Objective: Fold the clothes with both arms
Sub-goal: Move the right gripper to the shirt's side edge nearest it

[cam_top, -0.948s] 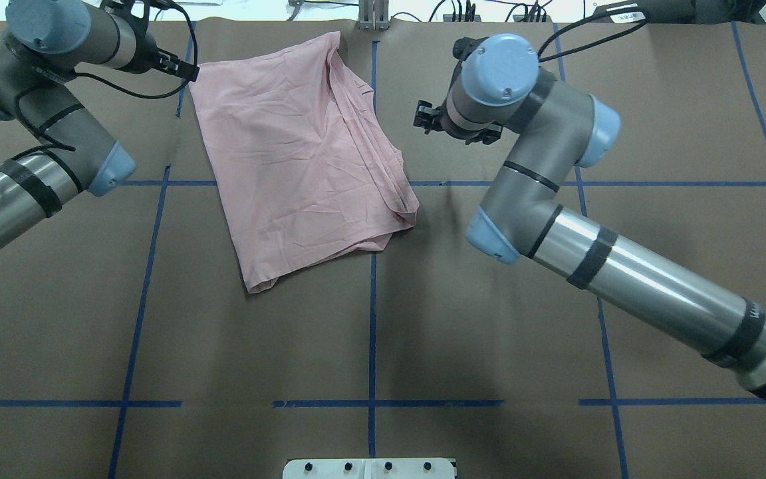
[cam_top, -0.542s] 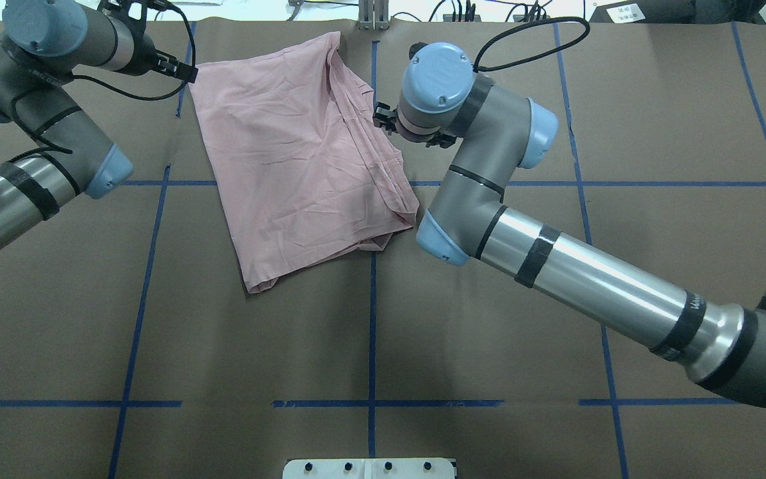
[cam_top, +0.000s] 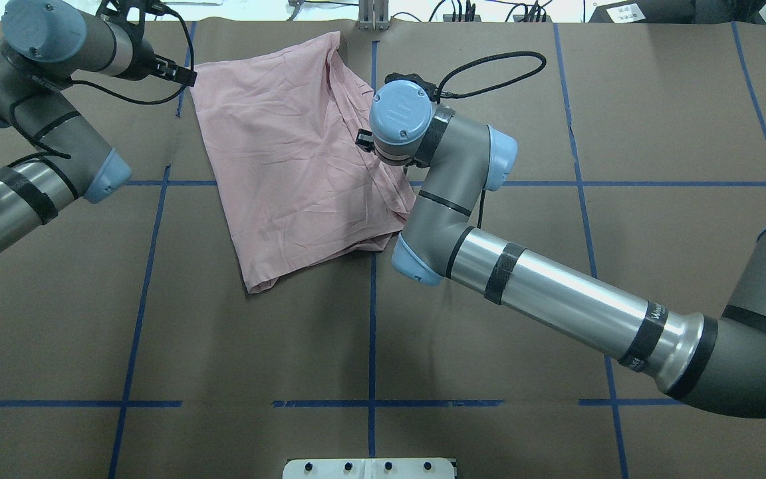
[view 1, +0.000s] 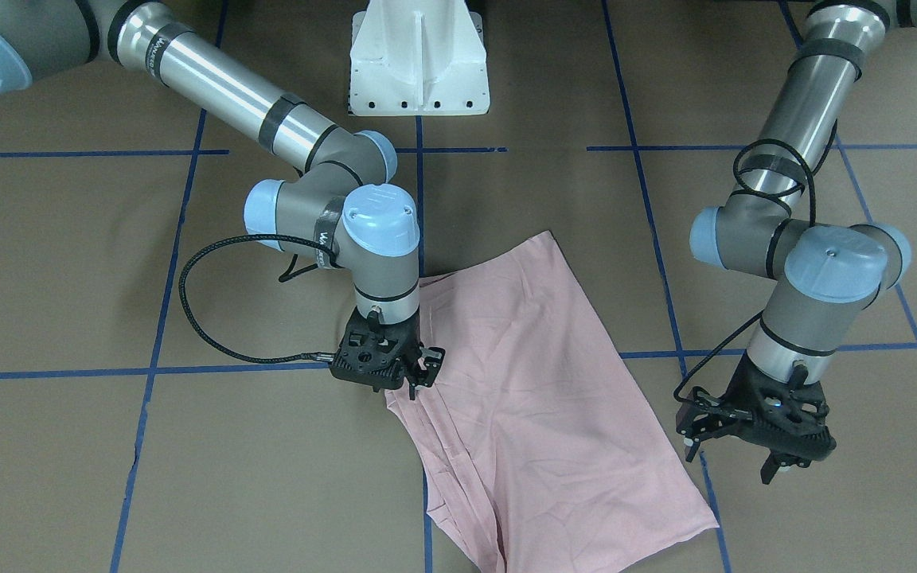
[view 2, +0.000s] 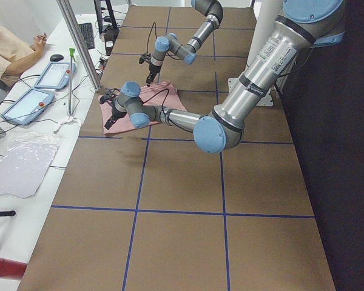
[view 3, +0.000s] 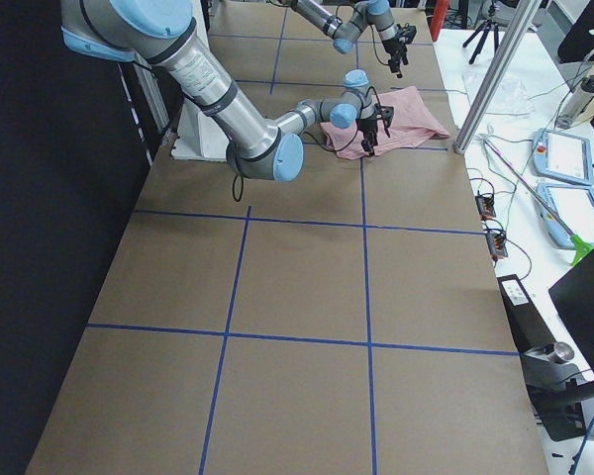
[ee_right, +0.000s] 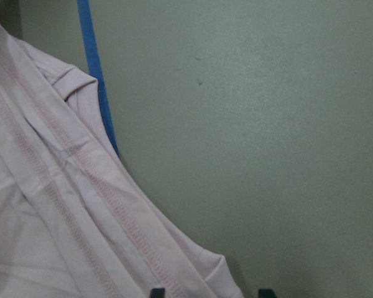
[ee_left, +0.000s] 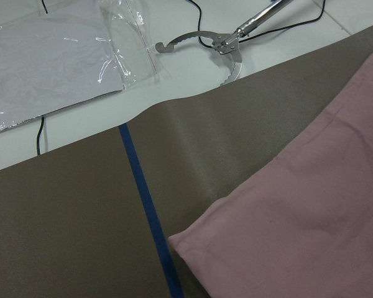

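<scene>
The pink T-shirt (cam_top: pixel 290 153) lies folded on the brown table, plain side up, with stacked hems along its right edge (ee_right: pixel 81 186). My right gripper (view 1: pixel 415 380) is down at that layered edge, open; one fingertip (ee_right: pixel 156 290) is over the cloth and the other over bare table. In the overhead view its wrist hides most of it. My left gripper (view 1: pixel 731 463) hovers open just off the shirt's far-left corner (ee_left: pixel 193 239), holding nothing. Both grippers also show small in the side views.
The white pedestal (view 1: pixel 419 64) stands at the robot's side of the table. Blue tape lines (cam_top: pixel 372 319) grid the brown surface. Beyond the far edge lie a clear plastic bag (ee_left: pixel 50 56), cables and tablets (view 2: pixel 24 103); a person (view 2: pixel 6 42) sits there.
My right arm has swung left from bare table onto the shirt's layered right edge. The left gripper has stayed by the far-left corner.
</scene>
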`<state>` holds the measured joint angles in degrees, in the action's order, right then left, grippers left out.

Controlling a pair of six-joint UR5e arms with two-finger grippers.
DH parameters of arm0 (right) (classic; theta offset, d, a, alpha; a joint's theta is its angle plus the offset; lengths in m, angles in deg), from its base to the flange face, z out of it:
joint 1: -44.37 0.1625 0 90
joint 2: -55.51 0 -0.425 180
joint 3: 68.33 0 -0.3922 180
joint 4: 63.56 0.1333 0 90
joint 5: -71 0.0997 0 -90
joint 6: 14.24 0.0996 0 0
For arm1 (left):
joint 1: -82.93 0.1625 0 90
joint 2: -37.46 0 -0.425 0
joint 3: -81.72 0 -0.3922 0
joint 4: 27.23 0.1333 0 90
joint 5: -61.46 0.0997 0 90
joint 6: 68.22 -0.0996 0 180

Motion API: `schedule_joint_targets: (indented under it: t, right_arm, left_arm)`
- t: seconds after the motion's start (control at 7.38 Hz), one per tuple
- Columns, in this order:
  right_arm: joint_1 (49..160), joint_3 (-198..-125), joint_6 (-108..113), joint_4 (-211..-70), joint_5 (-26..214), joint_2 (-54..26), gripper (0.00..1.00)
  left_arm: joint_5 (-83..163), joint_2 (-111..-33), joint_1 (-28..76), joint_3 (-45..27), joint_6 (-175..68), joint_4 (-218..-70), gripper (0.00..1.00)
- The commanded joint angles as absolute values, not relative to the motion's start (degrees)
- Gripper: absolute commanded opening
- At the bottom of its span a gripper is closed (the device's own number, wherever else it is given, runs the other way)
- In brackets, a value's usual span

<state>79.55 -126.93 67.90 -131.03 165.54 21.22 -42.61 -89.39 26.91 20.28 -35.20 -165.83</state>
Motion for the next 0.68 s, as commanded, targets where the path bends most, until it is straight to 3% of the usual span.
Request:
schedule_joint_targets:
  t: [0.0,0.27,0.41,0.54]
  right_arm:
    - [79.09,-126.86,67.85,-131.33,165.48,21.15,0.59]
    - [79.00,-126.86,68.46,-131.33,165.40,20.98,0.43]
    - [79.00,-126.86,68.55,-131.33,165.14,20.89,0.28]
    - [79.00,-126.95,68.72,-131.33,164.61,20.97,0.03]
  left_arm:
    - [-42.61,-89.37,26.94,20.28,-35.18,-165.92,1.00]
    - [-42.61,-89.36,26.94,20.28,-35.26,-165.92,1.00]
    - [-42.61,-89.36,26.94,20.28,-35.26,-165.92,1.00]
    - [-42.61,-89.45,26.94,20.28,-35.26,-165.84,1.00]
